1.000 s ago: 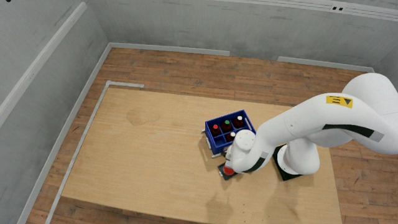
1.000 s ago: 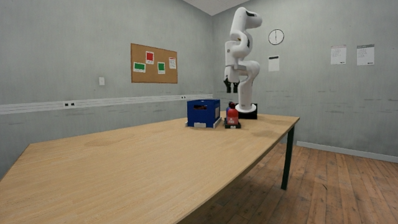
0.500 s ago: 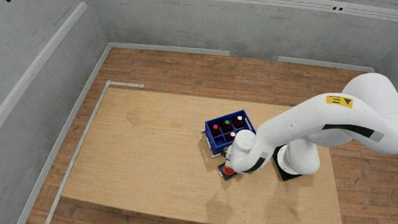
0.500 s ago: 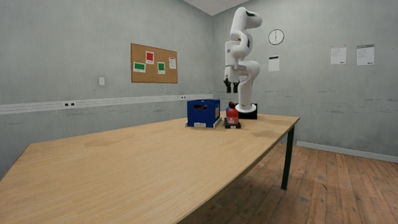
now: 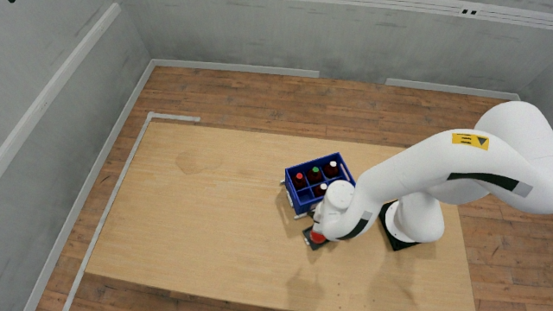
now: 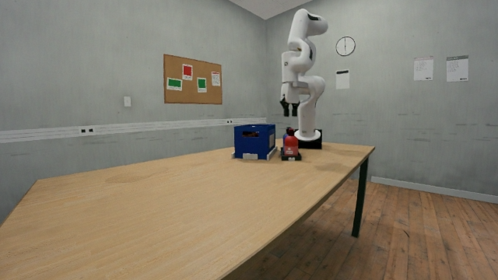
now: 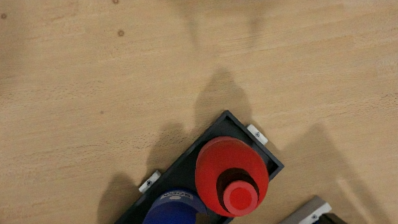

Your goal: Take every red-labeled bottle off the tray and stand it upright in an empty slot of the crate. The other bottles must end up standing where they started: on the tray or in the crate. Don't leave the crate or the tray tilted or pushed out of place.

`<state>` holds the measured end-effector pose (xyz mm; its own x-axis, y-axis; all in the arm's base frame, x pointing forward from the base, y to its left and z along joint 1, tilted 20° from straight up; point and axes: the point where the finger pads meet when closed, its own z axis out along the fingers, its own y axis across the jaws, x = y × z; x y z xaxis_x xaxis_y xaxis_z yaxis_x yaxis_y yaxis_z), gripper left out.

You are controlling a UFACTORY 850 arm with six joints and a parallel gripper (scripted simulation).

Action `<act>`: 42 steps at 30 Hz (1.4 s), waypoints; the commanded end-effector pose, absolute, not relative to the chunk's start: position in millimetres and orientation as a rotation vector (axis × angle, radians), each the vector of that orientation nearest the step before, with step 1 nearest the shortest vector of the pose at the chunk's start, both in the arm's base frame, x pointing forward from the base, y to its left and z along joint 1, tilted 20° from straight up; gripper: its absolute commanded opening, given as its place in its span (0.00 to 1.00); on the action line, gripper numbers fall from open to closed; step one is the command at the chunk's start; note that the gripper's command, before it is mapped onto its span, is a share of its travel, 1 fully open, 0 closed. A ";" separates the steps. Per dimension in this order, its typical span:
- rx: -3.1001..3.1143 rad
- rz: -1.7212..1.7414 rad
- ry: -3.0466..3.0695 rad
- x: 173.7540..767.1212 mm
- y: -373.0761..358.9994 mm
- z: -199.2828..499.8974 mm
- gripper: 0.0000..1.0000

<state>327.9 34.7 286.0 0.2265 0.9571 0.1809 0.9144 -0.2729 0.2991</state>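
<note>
You are seeing the red bottle (image 5: 317,236) (image 6: 291,144) (image 7: 231,175) standing upright on the dark tray (image 5: 319,245) (image 6: 291,156) (image 7: 201,140), its red cap pointing up. In the wrist view, it is occupying the tray's corner end, with a blue bottle (image 6: 285,136) (image 7: 172,211) standing just beside it. White clips (image 7: 257,134) are sitting against the tray's outer edges.

Your hand (image 5: 316,219) (image 6: 290,113) is hovering above the bottles, pointing downward; its fingers are standing apart, released, and holding nothing.

The blue crate (image 5: 295,207) (image 6: 254,144) is sitting upright near the tray, with pale brackets (image 5: 290,199) (image 6: 250,156) lying around its foot. Inside, you are looking at a red-capped bottle (image 5: 299,178), a green-capped bottle (image 5: 315,173) and a white-capped bottle (image 5: 332,168) filling one row. Another white-capped bottle (image 5: 322,189) is standing in the middle slot of the other row. The slot next to it, across from the red cap, is showing empty; the arm is hiding the remaining one.

The white arm (image 5: 410,168) (image 6: 307,58) is reaching over from its black base plate (image 5: 397,245) (image 6: 317,144), which is resting on the wooden tabletop (image 5: 194,216) (image 6: 175,202) (image 7: 75,100). Beyond, a cork board (image 6: 192,97) is hanging on the wall.

- From the earlier pictures to now, I can see no clear change of place, in any clock-face direction.
- For the tool (image 6: 290,113), a very small change I cannot tell.
</note>
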 end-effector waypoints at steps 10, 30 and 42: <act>2.355 0.500 1.809 331.4 36.0 278.7 0.66; 2.355 0.500 1.809 339.7 39.8 256.1 0.66; 2.355 0.500 1.809 342.8 41.3 247.3 0.66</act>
